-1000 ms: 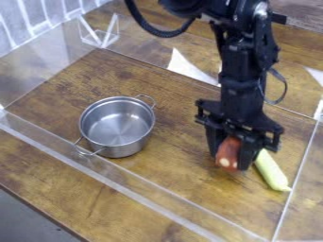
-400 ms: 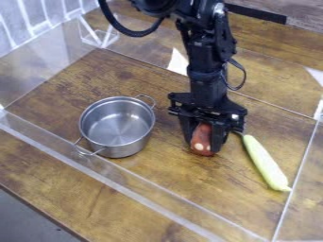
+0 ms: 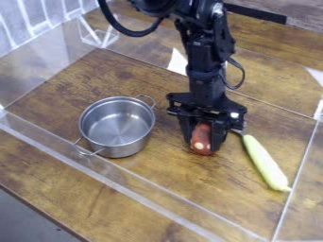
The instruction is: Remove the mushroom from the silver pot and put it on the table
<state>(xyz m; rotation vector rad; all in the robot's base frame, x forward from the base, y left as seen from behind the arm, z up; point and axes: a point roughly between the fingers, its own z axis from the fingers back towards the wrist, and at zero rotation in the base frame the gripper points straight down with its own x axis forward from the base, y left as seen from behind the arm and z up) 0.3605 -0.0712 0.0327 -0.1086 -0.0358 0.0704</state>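
Holding the mushroom (image 3: pixel 202 140) between closed fingers, the hand (image 3: pixel 203 142) points straight down and sits low over the desk (image 3: pixel 127 76), to the right of the silver pot (image 3: pixel 117 127). The reddish-brown cap and a paler end show between the black fingers; which end faces down cannot be told at this size. Whether the mushroom's lower end already touches the wood also cannot be settled from this one view; it appears very close to the surface or just on it.

The silver pot stands upright toward the near left, its bowl showing only bare steel. That is consistent with the removal half of the task being done, with only the set-down remaining. The hand is clear of the pot's rim, near it but not touching, which gives room to let go without knocking the pot.

A silver spoon with a yellow-green handle (image 3: pixel 265 161) lies on the wood just right of the hand, angled toward the near right. It is separate from the mushroom and plays no part in the task. The mushroom hangs over the open patch between pot and spoon, judged a sensible spot for release.

Clear acrylic walls (image 3: pixel 76 156) border the desk on the near and left sides. A pale scrap (image 3: pixel 177 60) lies on the wood behind the arm; its nature cannot be told.

Judged risk: a rounded toy may roll on release toward the spoon.
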